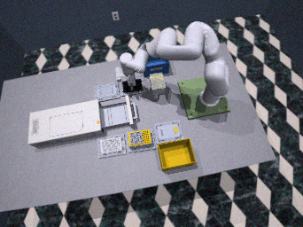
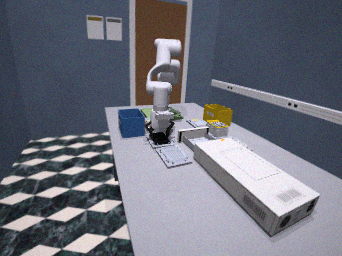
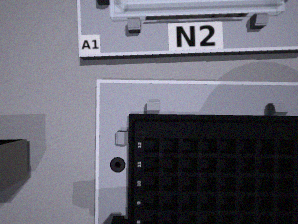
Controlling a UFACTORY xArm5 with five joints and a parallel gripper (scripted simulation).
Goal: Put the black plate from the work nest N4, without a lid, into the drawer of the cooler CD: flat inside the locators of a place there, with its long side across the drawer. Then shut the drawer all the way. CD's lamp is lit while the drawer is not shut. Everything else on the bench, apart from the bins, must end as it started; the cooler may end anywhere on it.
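The black plate [image 1: 126, 89] [image 2: 161, 141] [image 3: 215, 170] lies in the work nest N4 [image 3: 112, 100], with no lid on it. My gripper [image 1: 132, 86] [image 2: 160, 137] is open and points down low over the plate; how close the fingers are to its sides is hard to tell. In the wrist view only a dark bit at the bottom edge may be a fingertip. The white cooler CD [image 1: 66, 122] [image 2: 250, 167] has its drawer [image 1: 116, 115] [image 2: 194, 140] pulled out, with pale locator places inside. Its orange lamp [image 1: 98, 122] [image 2: 223, 140] is lit.
Nest N2 [image 1: 107, 91] [image 2: 173, 154] [image 3: 150, 41] holds a pale plate beside N4. A yellow-topped plate [image 1: 158, 81] stands on the other side, near the blue bin [image 1: 157, 67] [image 2: 131, 123]. Several nests and the yellow bin [image 1: 176, 156] [image 2: 218, 116] lie beyond the drawer.
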